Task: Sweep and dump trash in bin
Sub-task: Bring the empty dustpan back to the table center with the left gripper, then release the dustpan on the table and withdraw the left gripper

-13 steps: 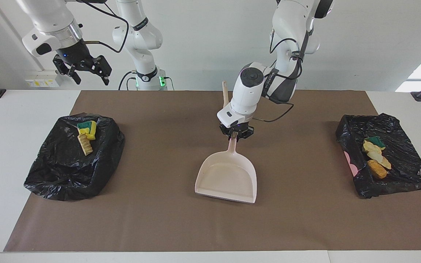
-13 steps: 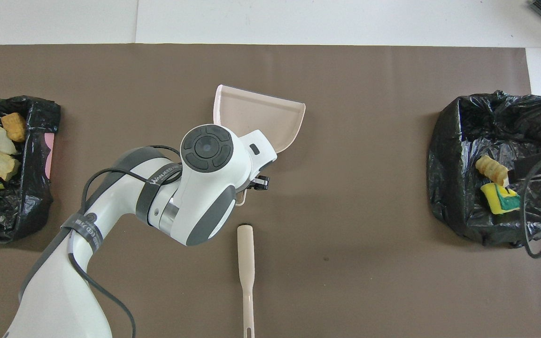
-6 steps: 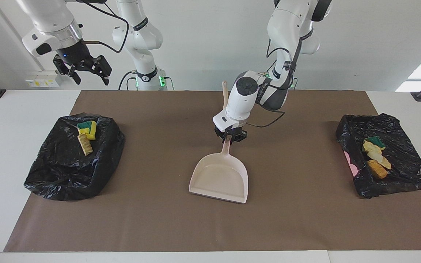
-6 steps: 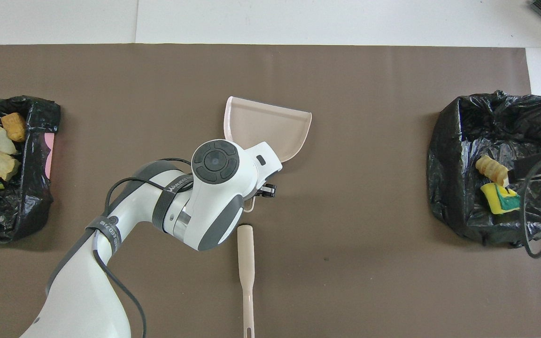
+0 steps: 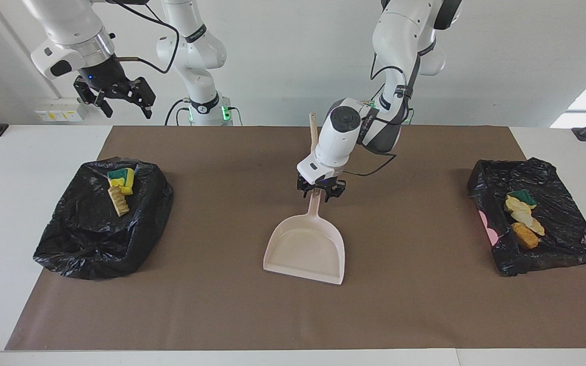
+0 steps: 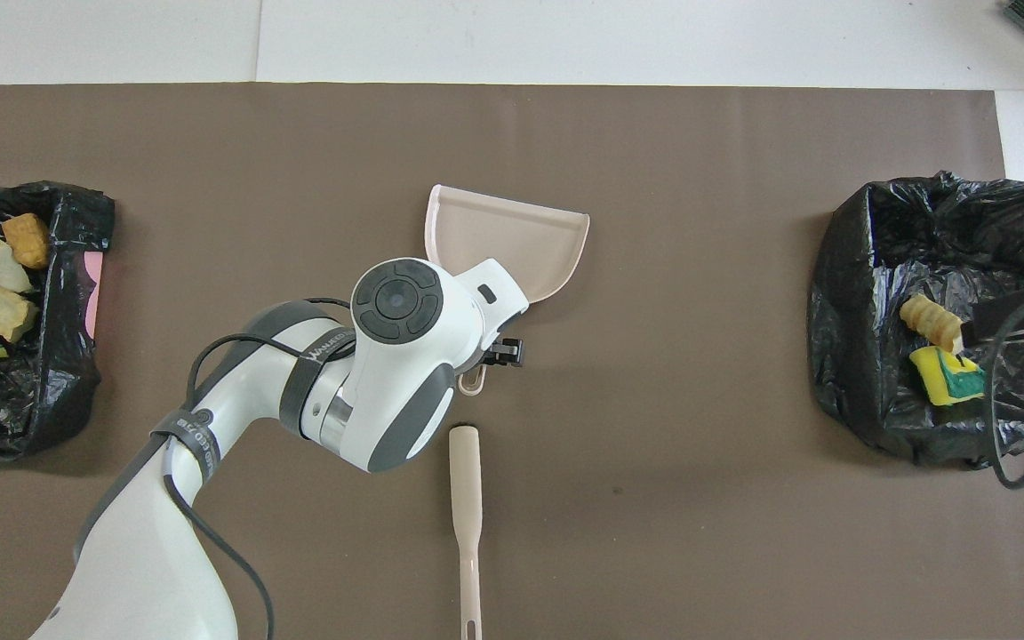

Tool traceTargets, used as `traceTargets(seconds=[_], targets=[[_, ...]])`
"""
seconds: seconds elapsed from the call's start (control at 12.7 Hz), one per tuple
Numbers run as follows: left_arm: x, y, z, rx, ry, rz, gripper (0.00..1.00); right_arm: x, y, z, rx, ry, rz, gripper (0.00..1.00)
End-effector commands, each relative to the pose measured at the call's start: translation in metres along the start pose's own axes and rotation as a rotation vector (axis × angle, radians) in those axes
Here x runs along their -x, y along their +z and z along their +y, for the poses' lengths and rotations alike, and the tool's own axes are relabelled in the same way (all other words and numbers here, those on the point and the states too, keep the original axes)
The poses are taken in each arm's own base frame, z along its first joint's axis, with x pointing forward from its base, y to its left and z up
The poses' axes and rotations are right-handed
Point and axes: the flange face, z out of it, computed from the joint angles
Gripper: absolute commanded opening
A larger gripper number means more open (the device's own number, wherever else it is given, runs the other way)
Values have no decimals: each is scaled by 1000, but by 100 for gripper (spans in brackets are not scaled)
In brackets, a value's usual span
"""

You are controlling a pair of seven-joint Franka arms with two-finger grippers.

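While its fingers are spreading off the pale pink plastic dustpan (image 5: 307, 244), the left end effector (image 5: 317, 189), now empty-handed, should be lifting straight up.

Brown mat (image 5: 425, 305) on white table (image 5: 18, 152)

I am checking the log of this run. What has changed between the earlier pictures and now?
The left gripper lowered the dustpan, then opened its jaws and let the handle go; the pan lies flat on the mat. The right gripper, both bins' trash and the brush stayed put.
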Motion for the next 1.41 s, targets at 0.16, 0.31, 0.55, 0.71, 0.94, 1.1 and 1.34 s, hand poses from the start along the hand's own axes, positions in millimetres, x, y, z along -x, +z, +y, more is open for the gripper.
traceTargets(seconds=[0.16, 0.31, 0.55, 0.71, 0.94, 1.1, 1.34], targets=[[-7, -86, -77, -37, -112, -43, 100, 6, 0, 0, -14, 9, 5, 100], [-9, -125, -121, -54, -171, -1, 100, 6, 0, 0, -14, 9, 5, 100], [2, -171, -191, -78, -171, -14, 100, 6, 0, 0, -14, 9, 5, 100], [11, -190, -226, -101, -180, -25, 100, 6, 0, 0, -14, 9, 5, 100], [25, -218, -281, -134, -117, -33, 100, 6, 0, 0, -14, 9, 5, 100], [31, -246, -302, -133, -107, -35, 100, 6, 0, 0, -14, 9, 5, 100], [35, -289, -296, -164, -104, -51, 100, 6, 0, -1, -15, 8, 5, 100]])
